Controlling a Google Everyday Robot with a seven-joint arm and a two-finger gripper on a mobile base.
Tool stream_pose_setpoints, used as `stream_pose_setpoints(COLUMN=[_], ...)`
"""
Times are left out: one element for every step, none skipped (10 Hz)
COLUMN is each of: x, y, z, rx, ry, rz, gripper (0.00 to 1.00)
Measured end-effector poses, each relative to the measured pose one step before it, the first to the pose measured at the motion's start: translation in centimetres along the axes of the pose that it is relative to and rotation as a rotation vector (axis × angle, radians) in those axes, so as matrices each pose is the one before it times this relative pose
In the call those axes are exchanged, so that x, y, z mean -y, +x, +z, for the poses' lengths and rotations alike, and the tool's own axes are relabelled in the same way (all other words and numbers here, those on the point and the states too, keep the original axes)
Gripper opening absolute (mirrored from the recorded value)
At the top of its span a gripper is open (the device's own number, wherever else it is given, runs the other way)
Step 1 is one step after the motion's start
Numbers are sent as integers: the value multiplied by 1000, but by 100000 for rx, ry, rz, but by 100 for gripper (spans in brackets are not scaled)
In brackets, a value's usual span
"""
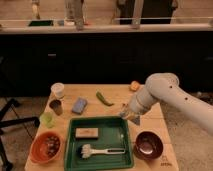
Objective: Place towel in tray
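Blue towel [79, 105]: folded, just beyond far left corner of green tray [70, 142]; probably light, soft, limp; best pinched at an edge. Gripper [131, 115]: over tray's far right corner, grip state indeterminable

Blue towel [79, 105] (folded) outside green tray [114, 134]; pincer [131, 116] at tray corner.

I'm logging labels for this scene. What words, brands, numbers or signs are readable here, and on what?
No text is readable.
Small dark marking on the table's front right corner: too blurred to read.
The gripper, above the green tray's right rear rim, bears no visible text.
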Motion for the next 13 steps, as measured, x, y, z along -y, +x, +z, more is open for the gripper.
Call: stream_pose_setpoints(x=[22, -2, 7, 0, -43, -211, -228, -209, -137, -109, -191, -150, -265], y=[-132, 13, -58, 18, 0, 10, -422, -1049, -1268, -948, -1167, -317, 55], z=[49, -12, 4, -4, 59, 360, 1011, 1516, 1280, 991, 1436, 778, 1086], rx=[71, -20, 56, -15, -147, -334, 89, 467, 500, 431, 807, 491, 553], ry=[-107, 32, -8, 25, -155, -617, -1062, -1361, -1347, -1140, -1735, -1024, -1443], rz=[-214, 6, -84, 21, -159, -676, -1338, -915, -1104, -791, -1031, -34, 294], gripper=[0, 0, 0, 0, 0, 0, 0, 0, 0, 0, 0, 0, 0])
